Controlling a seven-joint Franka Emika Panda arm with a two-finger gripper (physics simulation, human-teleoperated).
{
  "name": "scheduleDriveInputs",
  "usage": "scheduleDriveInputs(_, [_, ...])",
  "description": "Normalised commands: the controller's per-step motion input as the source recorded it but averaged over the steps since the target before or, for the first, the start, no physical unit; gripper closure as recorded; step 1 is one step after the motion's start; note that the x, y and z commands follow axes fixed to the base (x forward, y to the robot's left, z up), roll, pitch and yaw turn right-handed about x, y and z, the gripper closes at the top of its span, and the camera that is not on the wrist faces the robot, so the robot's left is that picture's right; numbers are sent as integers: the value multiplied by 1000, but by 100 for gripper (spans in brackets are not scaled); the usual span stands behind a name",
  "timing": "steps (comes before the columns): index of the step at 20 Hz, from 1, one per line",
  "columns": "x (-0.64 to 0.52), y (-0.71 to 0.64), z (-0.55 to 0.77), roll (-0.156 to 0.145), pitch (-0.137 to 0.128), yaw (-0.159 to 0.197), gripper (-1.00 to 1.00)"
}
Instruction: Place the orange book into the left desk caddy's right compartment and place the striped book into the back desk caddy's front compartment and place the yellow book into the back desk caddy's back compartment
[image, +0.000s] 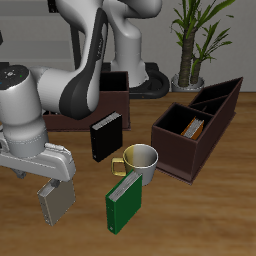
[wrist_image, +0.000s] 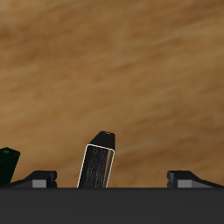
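Grey-beige, the yellow book (image: 54, 203) stands on end, its long axis upright, straight under my gripper (image: 48, 180), whose fingers (wrist_image: 39, 178) are spread wide, not yet gripping it.

Four books are in sight: one grey book (image: 55, 200) right by the fingers (wrist_image: 39, 178), one green book (image: 124, 202) near them, one black book (image: 105, 137) farther off, and one orange book (image: 195, 128) well away from them. There are two brown caddies, one slanted caddy (image: 222, 105) and one low caddy (image: 118, 95), both well apart from the fingers. One mug (image: 142, 160) stands beyond the green book. One potted plant (image: 195, 40) stands farthest away.
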Motion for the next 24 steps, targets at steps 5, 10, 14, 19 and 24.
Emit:
scheduleDriveInputs(5, [34,123,-86,-34,-27,13,-100])
scheduleDriveInputs(10, [43,-8,-100,-34,4,-40,-100])
scheduleDriveInputs(14, [7,-28,-154,-22,17,-21,-100])
scheduleDriveInputs(19, [-27,77,-169,3,14,-18,-100])
scheduleDriveInputs(24, [-67,-17,-112,-22,-10,-11,-100])
